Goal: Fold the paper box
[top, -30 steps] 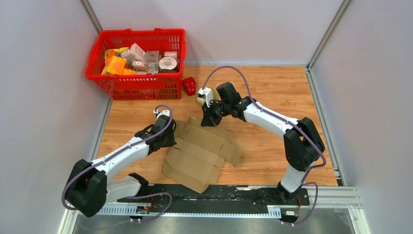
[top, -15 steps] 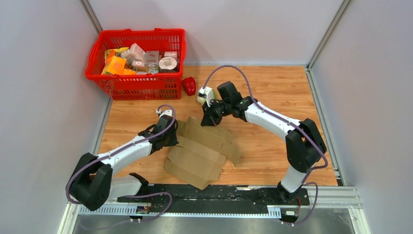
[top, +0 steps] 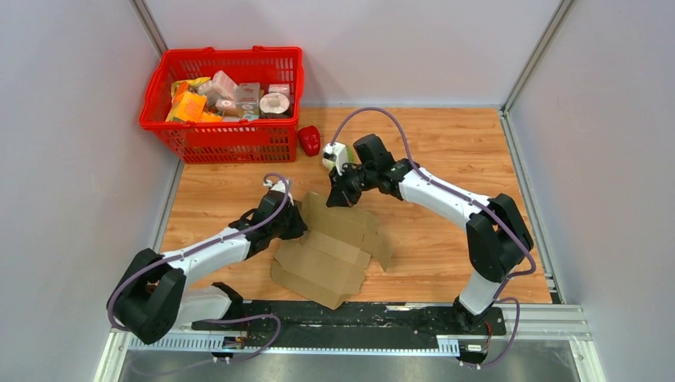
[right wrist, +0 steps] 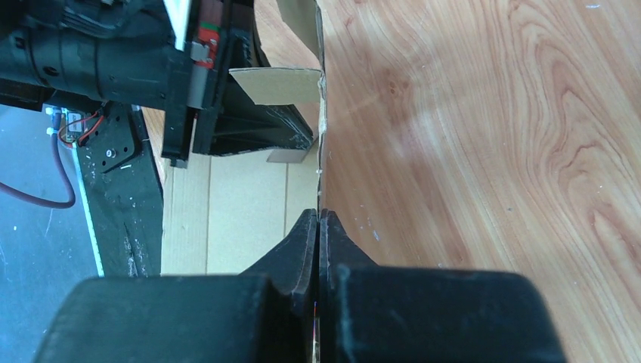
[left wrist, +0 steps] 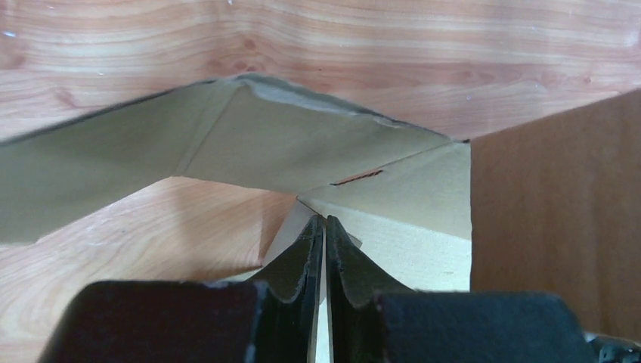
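Pinching hard, the left claw (left wrist: 323, 227) is all but closed on a thin edge of the box (top: 322, 267), a flap (left wrist: 287, 144) arching up just ahead of it. Trouble? That sliver of a grip could slip, or the flap could buckle off its crease. Between the claws the box lies half-flat on the surface (top: 446, 263), and the wrist views show that too. The right claw (right wrist: 318, 215), clamped tight on the far edge, sees it edge-on; opposing pulls might tear it.
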Controlling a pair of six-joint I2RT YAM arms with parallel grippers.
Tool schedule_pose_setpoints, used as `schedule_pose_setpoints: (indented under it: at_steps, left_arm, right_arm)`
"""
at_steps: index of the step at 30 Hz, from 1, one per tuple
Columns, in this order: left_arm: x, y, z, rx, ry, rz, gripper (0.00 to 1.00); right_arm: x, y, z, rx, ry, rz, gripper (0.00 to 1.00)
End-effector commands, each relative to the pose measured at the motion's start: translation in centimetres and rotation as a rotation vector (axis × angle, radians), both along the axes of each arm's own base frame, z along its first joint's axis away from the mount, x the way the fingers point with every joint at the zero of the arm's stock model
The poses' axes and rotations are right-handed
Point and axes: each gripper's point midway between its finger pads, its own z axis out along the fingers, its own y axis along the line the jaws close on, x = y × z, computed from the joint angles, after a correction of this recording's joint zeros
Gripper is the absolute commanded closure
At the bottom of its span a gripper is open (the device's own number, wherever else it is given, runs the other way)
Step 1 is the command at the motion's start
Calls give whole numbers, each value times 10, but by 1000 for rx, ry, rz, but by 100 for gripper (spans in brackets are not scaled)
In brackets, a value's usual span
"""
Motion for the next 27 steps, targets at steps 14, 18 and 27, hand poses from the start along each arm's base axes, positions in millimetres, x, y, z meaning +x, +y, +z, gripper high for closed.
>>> schedule_pose_setpoints:
  at_steps: [14,18,27]
  left_arm:
    - [-28,46,54,10,-205,90,59]
    - [-28,51,96,-41,-323,99,38]
    - [0,19,134,-90,-408,13,38]
  right_arm:
    - [22,5,-2,-97,-272,56,100]
    - [23,7,3,-79,-294,58,100]
    - [18,16,10,41,-302,109,100]
